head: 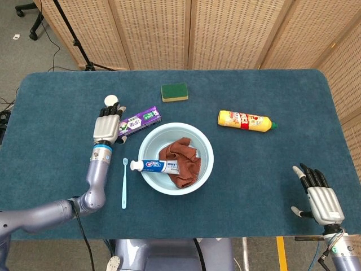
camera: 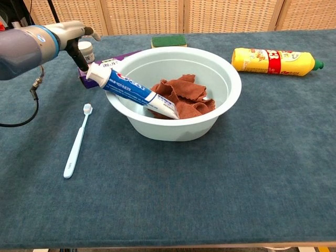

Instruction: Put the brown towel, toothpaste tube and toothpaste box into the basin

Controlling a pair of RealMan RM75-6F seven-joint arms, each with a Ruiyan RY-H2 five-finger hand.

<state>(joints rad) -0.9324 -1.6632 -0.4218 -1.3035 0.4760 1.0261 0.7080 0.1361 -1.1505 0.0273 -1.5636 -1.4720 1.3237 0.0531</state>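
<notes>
The pale blue basin (head: 206, 148) (camera: 226, 79) stands mid-table. Inside lies the crumpled brown towel (head: 181, 161) (camera: 184, 94), and the toothpaste tube (head: 155, 165) (camera: 131, 90) leans over the basin's left rim with its white cap outside. The purple toothpaste box (head: 141, 120) (camera: 107, 63) lies on the table just behind-left of the basin. My left hand (head: 109, 125) (camera: 73, 31) hovers over the box's left end, fingers spread, holding nothing. My right hand (head: 319, 199) hovers open near the table's front right corner, far from everything.
A light blue toothbrush (head: 124, 183) (camera: 76, 142) lies left of the basin. A small white jar (head: 111, 101) (camera: 84, 51) sits just beyond my left hand. A green sponge (head: 175, 91) (camera: 169, 40) and a yellow bottle (head: 246, 120) (camera: 273, 61) lie further back and right.
</notes>
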